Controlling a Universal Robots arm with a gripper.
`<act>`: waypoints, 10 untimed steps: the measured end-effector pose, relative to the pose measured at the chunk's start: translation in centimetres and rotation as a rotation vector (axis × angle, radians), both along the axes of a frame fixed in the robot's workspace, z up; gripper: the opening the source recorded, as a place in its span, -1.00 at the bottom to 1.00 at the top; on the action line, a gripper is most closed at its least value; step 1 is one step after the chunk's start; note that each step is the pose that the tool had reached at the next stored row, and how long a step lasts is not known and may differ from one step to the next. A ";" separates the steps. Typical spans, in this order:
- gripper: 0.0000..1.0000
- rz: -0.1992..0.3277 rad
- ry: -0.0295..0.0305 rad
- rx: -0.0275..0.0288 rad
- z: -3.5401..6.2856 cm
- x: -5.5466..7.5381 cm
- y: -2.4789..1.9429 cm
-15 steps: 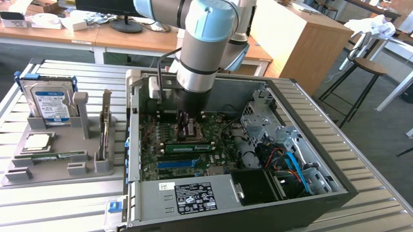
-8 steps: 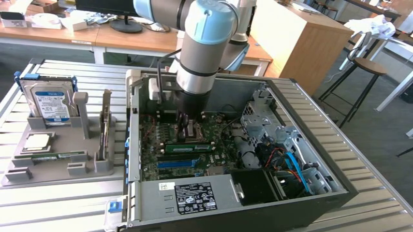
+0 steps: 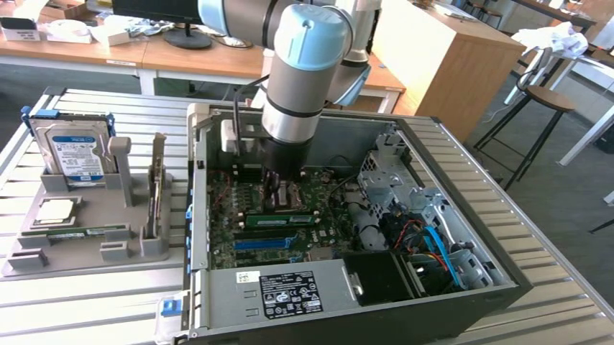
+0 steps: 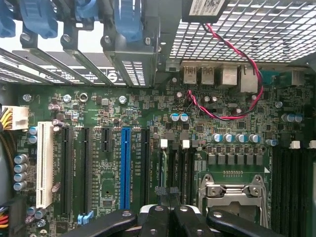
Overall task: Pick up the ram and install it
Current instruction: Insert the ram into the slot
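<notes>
Gripper (image 3: 279, 192) is seen clenched shut above the motherboard (image 4: 148, 148), with the ram (image 4: 165, 165) seated edge-on in a slot just beneath its fingertips.

Wooden desks (image 3: 192, 61), a round stool (image 3: 548, 97) and grey floor (image 3: 566, 208) in daylight

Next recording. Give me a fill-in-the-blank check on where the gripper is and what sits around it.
1. The gripper hangs over the motherboard inside the open computer ___.
2. Its fingers are ___.
3. The hard drive stands in the grey holder at the exterior view's ___.
4. On the motherboard, one long slot is white and another is ___.

Missing words: case; shut; left; blue
</notes>
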State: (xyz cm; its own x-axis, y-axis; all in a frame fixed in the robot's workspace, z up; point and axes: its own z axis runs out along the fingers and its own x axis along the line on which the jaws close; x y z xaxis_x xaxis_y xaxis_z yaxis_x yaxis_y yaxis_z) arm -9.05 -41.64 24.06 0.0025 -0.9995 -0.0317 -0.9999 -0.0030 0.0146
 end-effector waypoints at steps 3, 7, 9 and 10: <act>-0.80 0.000 0.0001 -0.0001 -0.14 0.0 0.00; -0.80 0.000 0.0001 -0.0001 -0.14 0.0 0.00; -0.80 0.000 -0.0001 0.0002 -0.16 0.0 -0.03; -0.80 0.000 -0.0001 0.0002 -0.16 0.0 -0.06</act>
State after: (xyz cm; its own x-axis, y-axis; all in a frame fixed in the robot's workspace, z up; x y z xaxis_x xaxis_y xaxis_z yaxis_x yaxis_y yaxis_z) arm -9.06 -41.69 23.90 0.0023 -0.9995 -0.0320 -0.9999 -0.0028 0.0144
